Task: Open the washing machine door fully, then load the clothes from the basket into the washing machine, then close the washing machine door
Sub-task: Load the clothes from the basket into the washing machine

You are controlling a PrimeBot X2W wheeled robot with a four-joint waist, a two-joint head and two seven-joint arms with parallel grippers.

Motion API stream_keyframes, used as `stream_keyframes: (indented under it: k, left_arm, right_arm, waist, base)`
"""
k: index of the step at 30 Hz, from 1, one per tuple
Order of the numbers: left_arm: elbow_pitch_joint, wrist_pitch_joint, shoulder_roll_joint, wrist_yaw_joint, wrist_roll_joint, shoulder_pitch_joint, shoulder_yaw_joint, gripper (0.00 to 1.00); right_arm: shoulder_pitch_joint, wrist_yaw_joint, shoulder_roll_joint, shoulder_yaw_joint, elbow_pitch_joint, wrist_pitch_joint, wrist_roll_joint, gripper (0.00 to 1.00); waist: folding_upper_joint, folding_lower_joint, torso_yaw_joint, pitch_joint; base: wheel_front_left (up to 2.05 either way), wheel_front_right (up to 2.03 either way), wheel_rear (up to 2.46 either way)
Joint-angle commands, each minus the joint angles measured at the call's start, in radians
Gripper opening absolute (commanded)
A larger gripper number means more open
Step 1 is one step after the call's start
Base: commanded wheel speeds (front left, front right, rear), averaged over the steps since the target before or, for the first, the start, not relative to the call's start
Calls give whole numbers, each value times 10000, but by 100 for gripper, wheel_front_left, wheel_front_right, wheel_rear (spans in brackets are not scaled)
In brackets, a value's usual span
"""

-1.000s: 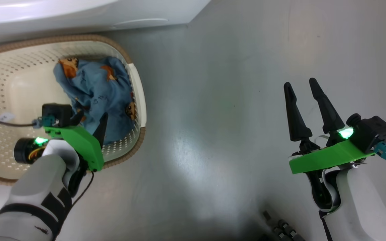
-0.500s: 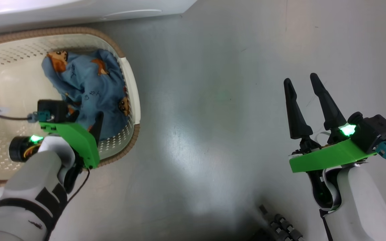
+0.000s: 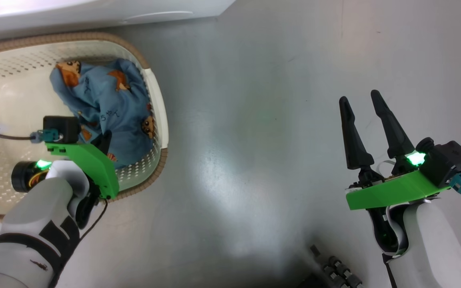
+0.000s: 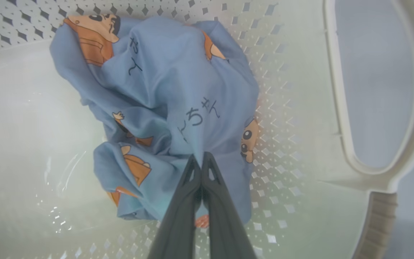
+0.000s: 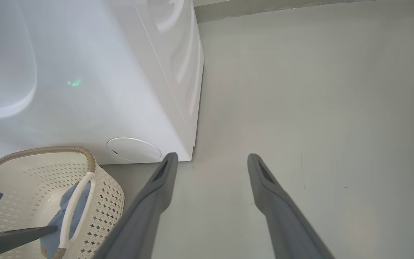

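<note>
While the left claw reaches down into the basket, its two dark fingers sit pressed together w/ a fold of the clothes pinched at the tips. Left wrist view confirms: claw closed on the blue fabric, cloth drawn up to the tips in a ridge.

Clothes: one crumpled light blue garment w/ orange-brown cartoon figures and dark script. It lies on the basket bottom, bunched against the perforated end wall nr the handle opening.

Basket: cream, perforated, brown braided rim. It stands upright on the grey floor, just beside the base of the washing machine. In the right wrist view the basket is at the lower left, below the machine's white front and a round cover set low nr the front corner.

Right claw: open, fingers spread, pointing out over the floor. It is well apart from the basket and touches neither basket nor machine.

Door position: cannot tell from these views.
</note>
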Motion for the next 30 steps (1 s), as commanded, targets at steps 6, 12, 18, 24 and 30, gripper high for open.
stream_keyframes:
  k: [6,12,18,24,30]
  left_arm:
    - [19,-432,183,-27,-611,6,49,0]
    - [-4,-582,194,-27,-867,238,313,0]
    - [-578,-594,332,-27,89,624,1906,0]
    - [-1304,-596,293,-27,1522,1370,3636,0]
    - [-1995,-596,97,-27,2983,2316,5208,0]
  right_arm:
    - [286,16,43,156,-145,-48,-78,100]
    - [201,16,43,198,30,-48,-86,100]
    - [164,16,43,235,305,-48,-108,100]
    - [213,16,-33,259,607,-48,-73,100]
    - [412,16,-104,287,897,-48,-5,100]
  waist:
    - [-1,0,308,-404]
    - [-1,0,543,-889]
    - [-1,0,937,-1639]
    - [-1,0,1238,-2334]
    - [-1,0,1450,-3124]
  base:
    - [0,0,0]
    - [0,0,0]
    - [0,0,0]
    - [0,0,0]
    - [0,0,0]
